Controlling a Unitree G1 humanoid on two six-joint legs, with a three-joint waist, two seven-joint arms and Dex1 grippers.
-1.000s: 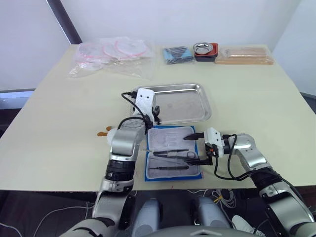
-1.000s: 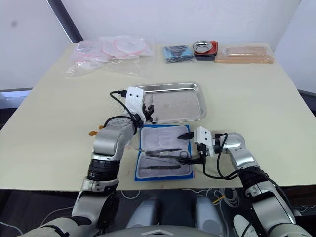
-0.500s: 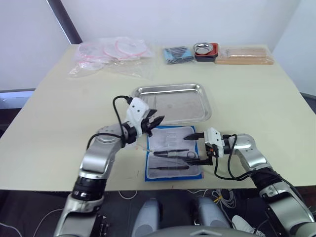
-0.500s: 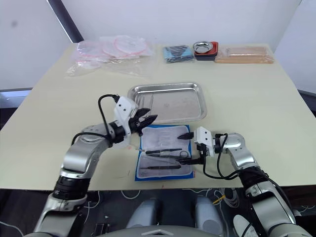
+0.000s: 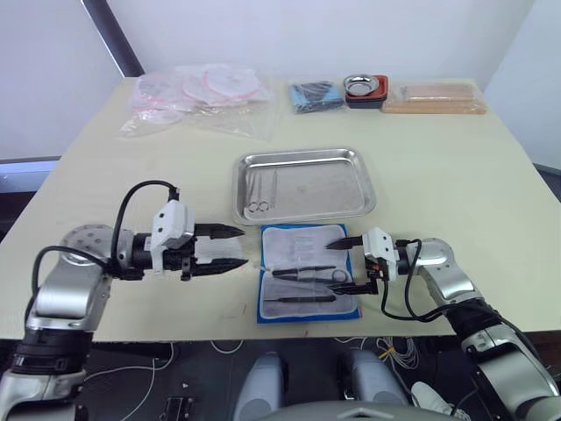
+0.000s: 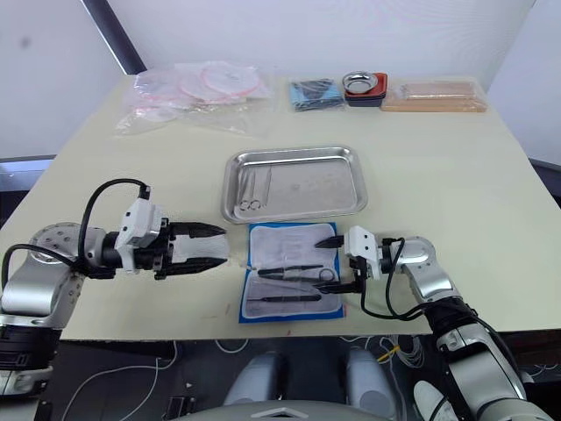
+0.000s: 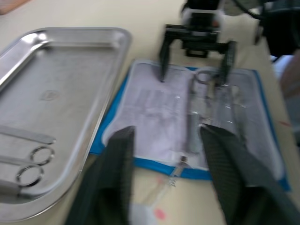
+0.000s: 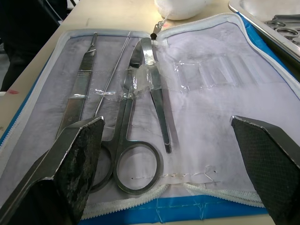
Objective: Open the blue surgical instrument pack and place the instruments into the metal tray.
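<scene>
The blue surgical instrument pack lies open near the table's front edge, whitish lining up. Several instruments rest in its clear pockets: scissors, tweezers and thin straight tools. Just behind the pack is the metal tray, with ring-handled instruments and a straight one at its left end. My left gripper is open and empty, level with the table and pointing at the pack's left edge. At the pack's right edge my right gripper is open wide, its fingers straddling the pack's right half, holding nothing.
Clear bags with pink rings lie at the back left. A smaller blue packet, a round steel bowl with a red base and a tan box line the back edge. The table's front edge runs just below the pack.
My left arm swung away from the tray's left end, down and to the left, and now lies beside the pack. Instruments now show in the tray's left end. The right arm stayed put.
</scene>
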